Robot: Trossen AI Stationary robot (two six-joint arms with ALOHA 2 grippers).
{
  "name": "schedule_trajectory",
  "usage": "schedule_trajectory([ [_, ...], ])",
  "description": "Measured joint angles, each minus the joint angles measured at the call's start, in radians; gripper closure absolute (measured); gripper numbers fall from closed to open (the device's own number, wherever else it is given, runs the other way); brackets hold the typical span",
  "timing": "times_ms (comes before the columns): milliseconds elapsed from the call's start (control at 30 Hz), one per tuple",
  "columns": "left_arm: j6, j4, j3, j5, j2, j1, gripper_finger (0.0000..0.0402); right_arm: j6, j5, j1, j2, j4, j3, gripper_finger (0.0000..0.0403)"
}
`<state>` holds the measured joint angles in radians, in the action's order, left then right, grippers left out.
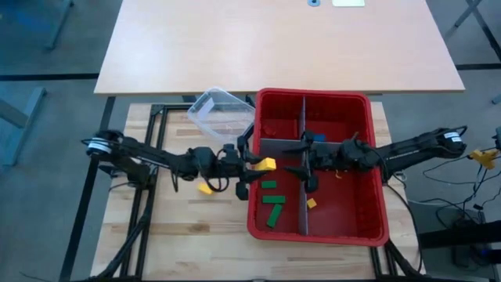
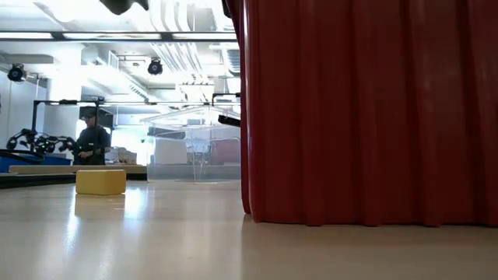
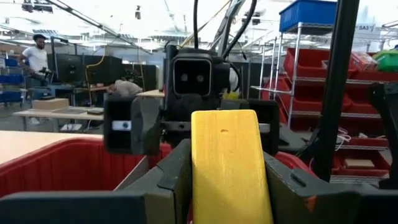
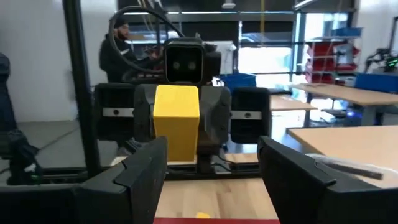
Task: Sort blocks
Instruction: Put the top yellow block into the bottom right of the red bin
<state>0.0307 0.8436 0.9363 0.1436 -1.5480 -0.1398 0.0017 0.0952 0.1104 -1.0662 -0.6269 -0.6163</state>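
Over the red bin's (image 1: 376,227) left wall, item one: a yellow bar block (image 1: 267,164), clamped across its width between the fingers of the left gripper (image 1: 252,164) and held clear of the wall, at about the line of the grey divider (image 1: 278,146) that crosses the bin.

Item two: the right gripper (image 1: 307,167), above the bin with its fingers reaching over the centre partition, facing the left one. Its fingers (image 4: 147,171) stand wide apart with nothing between them.

Item three: green blocks (image 1: 272,202), three or so, lying loose in the bin's near-left compartment.

Item four: a small yellow block (image 1: 311,203) on the bin floor, just right of the centre partition.

Item five: a second yellow block (image 1: 206,189) on the table, just left of the bin.

Item six: a blue block (image 1: 315,139) beyond the divider, near the right gripper.

Item seven: a clear plastic tub (image 1: 219,110) tipped on the table off the bin's far-left corner.

Handling note, by judgement: the blocks look rigid, light, smooth-faced and likely slippery; grip squarely on two flat opposite faces, mid-length, never on corners.
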Motion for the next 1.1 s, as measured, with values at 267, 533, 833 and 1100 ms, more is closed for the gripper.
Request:
schedule_trajectory([
  [267,-0.031,0.064,0.064,0.039,-0.022,0.005,0.0291,-0.004,-0.027,0.000,-0.051,-0.021,0.000,0.0174],
  [533,-0.045,0.083,0.069,0.041,-0.022,0.006,0.0291,-0.026,-0.054,0.000,-0.085,-0.127,0.000,0.0174],
  [833,-0.037,0.083,0.069,0.041,-0.022,0.007,0.0291,-0.039,-0.061,0.000,-0.130,-0.141,-0.033,0.0174],
  [1100,-0.022,0.072,0.069,0.040,-0.022,0.007,0.0291,-0.055,-0.078,-0.002,-0.217,-0.138,-0.114,0.0174],
])
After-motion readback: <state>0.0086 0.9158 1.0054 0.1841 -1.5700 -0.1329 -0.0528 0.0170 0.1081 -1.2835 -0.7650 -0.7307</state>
